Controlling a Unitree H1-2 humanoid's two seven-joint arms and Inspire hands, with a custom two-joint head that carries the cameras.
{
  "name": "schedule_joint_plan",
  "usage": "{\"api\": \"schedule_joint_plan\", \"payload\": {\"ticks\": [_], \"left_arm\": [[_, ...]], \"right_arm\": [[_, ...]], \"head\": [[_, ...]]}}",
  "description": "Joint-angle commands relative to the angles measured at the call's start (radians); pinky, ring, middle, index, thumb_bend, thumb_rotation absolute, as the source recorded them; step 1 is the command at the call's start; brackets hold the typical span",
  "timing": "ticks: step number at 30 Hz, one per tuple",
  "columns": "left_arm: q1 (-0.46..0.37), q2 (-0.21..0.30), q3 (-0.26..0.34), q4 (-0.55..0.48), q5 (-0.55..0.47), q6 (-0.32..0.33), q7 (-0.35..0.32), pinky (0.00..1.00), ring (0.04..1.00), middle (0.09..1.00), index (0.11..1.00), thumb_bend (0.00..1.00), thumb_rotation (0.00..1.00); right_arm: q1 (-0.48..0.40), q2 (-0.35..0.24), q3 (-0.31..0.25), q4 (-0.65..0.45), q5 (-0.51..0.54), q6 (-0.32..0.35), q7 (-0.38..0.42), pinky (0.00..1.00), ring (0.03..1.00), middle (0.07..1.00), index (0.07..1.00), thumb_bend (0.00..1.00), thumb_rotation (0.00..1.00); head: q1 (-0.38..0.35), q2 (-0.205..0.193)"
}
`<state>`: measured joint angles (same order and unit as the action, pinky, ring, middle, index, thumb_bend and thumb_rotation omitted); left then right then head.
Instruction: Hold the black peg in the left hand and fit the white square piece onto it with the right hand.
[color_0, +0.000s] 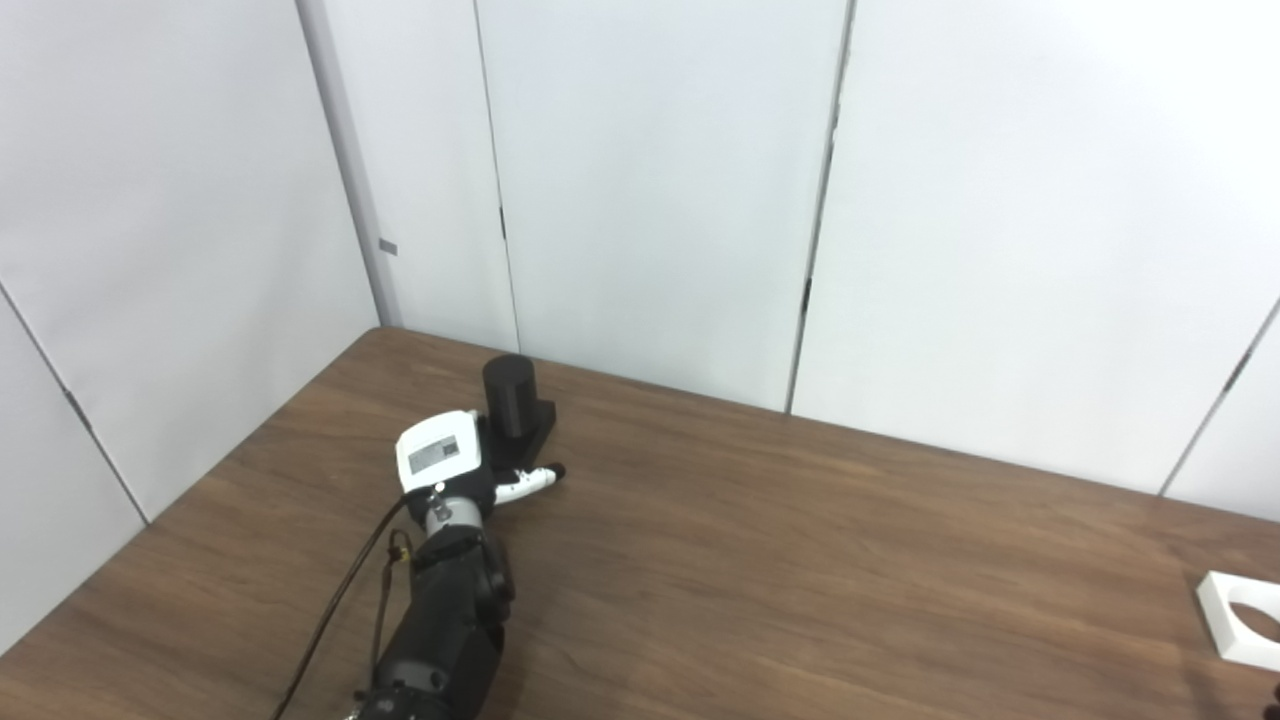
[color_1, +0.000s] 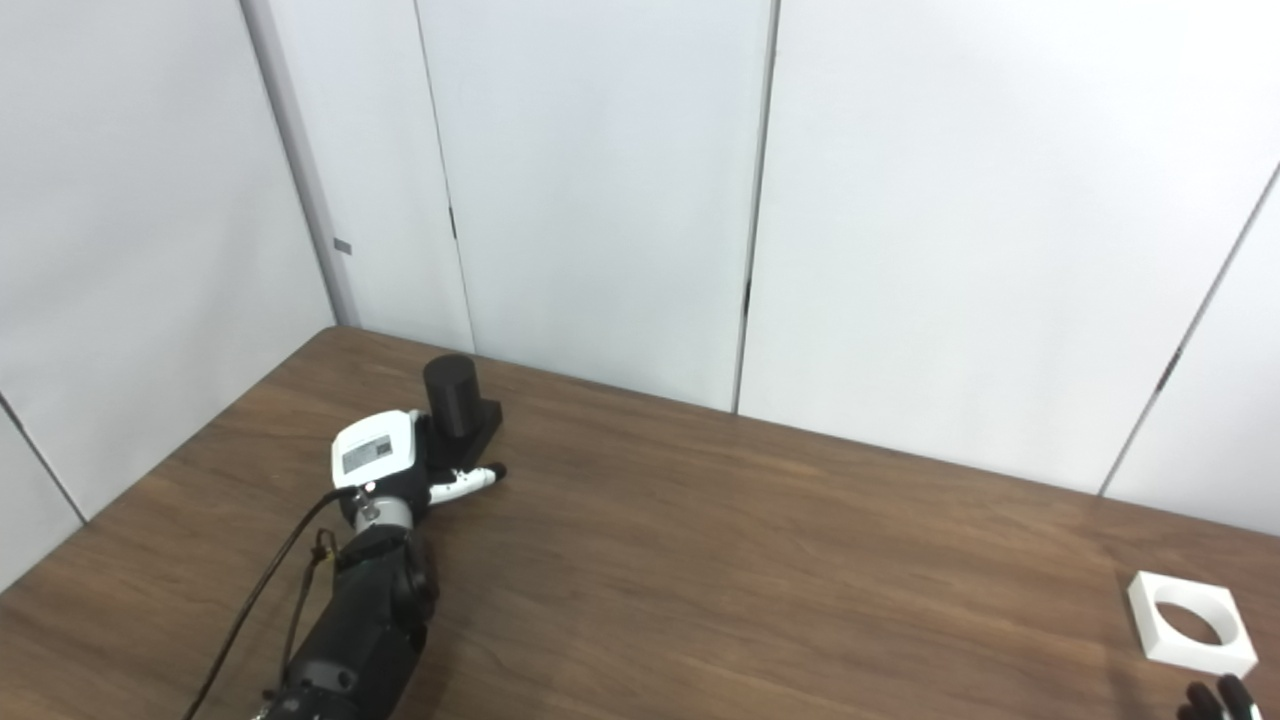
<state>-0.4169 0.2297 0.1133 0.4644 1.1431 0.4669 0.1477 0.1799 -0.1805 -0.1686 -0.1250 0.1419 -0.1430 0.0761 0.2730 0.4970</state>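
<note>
The black peg (color_0: 509, 394), a short cylinder on a square black base, stands upright on the brown table near the far left corner. It also shows in the right eye view (color_1: 451, 393). My left hand (color_0: 452, 462) is right at the near left side of the peg's base. Its thumb (color_0: 530, 483) sticks out to the right in front of the base, and its fingers are hidden behind the hand. The white square piece (color_1: 1191, 621) with a round hole lies flat at the far right. Only the fingertips of my right hand (color_1: 1215, 702) show, just below the piece.
The brown wooden table (color_0: 800, 560) is enclosed by white panel walls (color_0: 650, 180) at the back and left. A black cable (color_0: 340, 590) runs along my left forearm.
</note>
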Motion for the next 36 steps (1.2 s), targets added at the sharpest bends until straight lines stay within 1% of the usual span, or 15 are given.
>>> {"api": "schedule_joint_plan", "payload": {"ticks": [1, 5, 7, 9, 11, 12, 13, 15, 18, 22, 23, 24, 27, 33, 36], "left_arm": [[-0.057, 0.015, 0.008, -0.01, 0.039, 0.003, 0.018, 0.83, 0.883, 0.875, 0.798, 0.78, 0.68], [-0.059, 0.013, 0.017, -0.007, 0.062, 0.003, 0.001, 0.83, 0.875, 0.859, 0.759, 0.75, 0.66], [-0.058, 0.012, 0.022, -0.009, 0.084, 0.003, -0.017, 0.82, 0.866, 0.855, 0.759, 0.73, 0.66], [-0.054, 0.013, 0.022, -0.015, 0.086, 0.003, -0.02, 0.82, 0.85, 0.843, 0.747, 0.71, 0.62], [-0.047, 0.018, 0.014, -0.024, 0.067, 0.003, -0.012, 0.8, 0.834, 0.825, 0.715, 0.68, 0.56], [-0.043, 0.022, 0.009, -0.028, 0.054, 0.003, -0.004, 0.79, 0.828, 0.811, 0.673, 0.65, 0.48], [-0.04, 0.025, 0.004, -0.03, 0.044, 0.003, 0.004, 0.79, 0.822, 0.8, 0.648, 0.63, 0.43], [-0.036, 0.03, -0.003, -0.031, 0.028, 0.003, 0.02, 0.78, 0.817, 0.791, 0.63, 0.62, 0.39], [-0.028, 0.036, -0.013, -0.043, -0.019, 0.002, 0.042, 0.78, 0.815, 0.772, 0.586, 0.64, 0.26], [-0.022, 0.045, -0.029, -0.045, -0.056, 0.002, 0.059, 0.76, 0.808, 0.761, 0.558, 0.65, 0.19], [-0.02, 0.047, -0.033, -0.049, -0.072, 0.002, 0.061, 0.77, 0.811, 0.762, 0.541, 0.62, 0.15], [-0.019, 0.05, -0.036, -0.052, -0.086, 0.002, 0.061, 0.78, 0.819, 0.765, 0.506, 0.55, 0.1], [-0.012, 0.061, -0.049, -0.064, -0.122, 0.002, 0.063, 0.78, 0.823, 0.765, 0.491, 0.52, 0.07], [0.0, 0.084, -0.077, -0.081, -0.193, 0.0, 0.086, 0.73, 0.811, 0.762, 0.483, 0.52, 0.05], [0.011, 0.093, -0.089, -0.095, -0.24, -0.02, 0.103, 0.71, 0.802, 0.758, 0.483, 0.52, 0.05]], "right_arm": [[0.029, 0.023, 0.012, 0.02, 0.028, -0.008, 0.011, 1.0, 0.988, 0.978, 1.0, 0.76, 0.97], [0.029, 0.021, 0.011, 0.021, 0.018, -0.01, 0.009, 1.0, 1.0, 0.986, 1.0, 0.74, 0.97], [0.029, 0.023, 0.009, 0.018, 0.018, -0.004, 0.007, 1.0, 0.997, 0.981, 1.0, 0.74, 0.97], [0.029, 0.021, 0.009, 0.018, 0.026, -0.002, 0.013, 1.0, 1.0, 0.989, 1.0, 0.74, 0.96], [0.029, 0.021, 0.009, 0.019, 0.023, -0.006, 0.012, 1.0, 1.0, 0.988, 1.0, 0.73, 0.95], [0.029, 0.021, 0.01, 0.019, 0.014, -0.009, 0.009, 1.0, 1.0, 0.983, 1.0, 0.73, 0.95], [0.029, 0.02, 0.01, 0.019, 0.007, -0.011, 0.007, 1.0, 1.0, 0.981, 1.0, 0.73, 0.95], [0.029, 0.02, 0.01, 0.02, 0.005, -0.011, 0.007, 1.0, 1.0, 0.98, 1.0, 0.73, 0.95], [0.03, 0.018, 0.01, 0.016, 0.007, -0.009, 0.01, 1.0, 0.997, 0.979, 1.0, 0.74, 0.95], [0.029, 0.016, 0.01, 0.018, 0.009, -0.011, 0.012, 1.0, 1.0, 0.98, 1.0, 0.72, 0.95], [0.029, 0.016, 0.009, 0.018, 0.012, -0.01, 0.013, 1.0, 1.0, 0.981, 1.0, 0.72, 0.95], [0.028, 0.016, 0.009, 0.018, 0.012, -0.008, 0.012, 1.0, 1.0, 0.981, 1.0, 0.72, 0.94], [0.027, 0.018, 0.008, 0.02, 0.011, -0.009, 0.01, 1.0, 0.999, 0.98, 1.0, 0.71, 0.94], [0.024, 0.016, 0.008, 0.026, 0.015, -0.01, 0.012, 1.0, 1.0, 0.981, 1.0, 0.72, 0.95], [0.022, 0.019, 0.007, 0.022, 0.017, -0.003, 0.009, 1.0, 1.0, 0.98, 1.0, 0.73, 0.95]], "head": [[0.002, 0.002], [0.003, 0.004], [0.003, 0.004], [0.003, 0.004], [0.003, 0.004], [0.003, 0.004], [0.003, 0.004], [0.003, 0.004], [0.003, 0.008], [0.004, 0.008], [0.004, 0.008], [0.004, 0.008], [0.003, 0.008], [-0.002, 0.011], [-0.012, 0.015]]}}
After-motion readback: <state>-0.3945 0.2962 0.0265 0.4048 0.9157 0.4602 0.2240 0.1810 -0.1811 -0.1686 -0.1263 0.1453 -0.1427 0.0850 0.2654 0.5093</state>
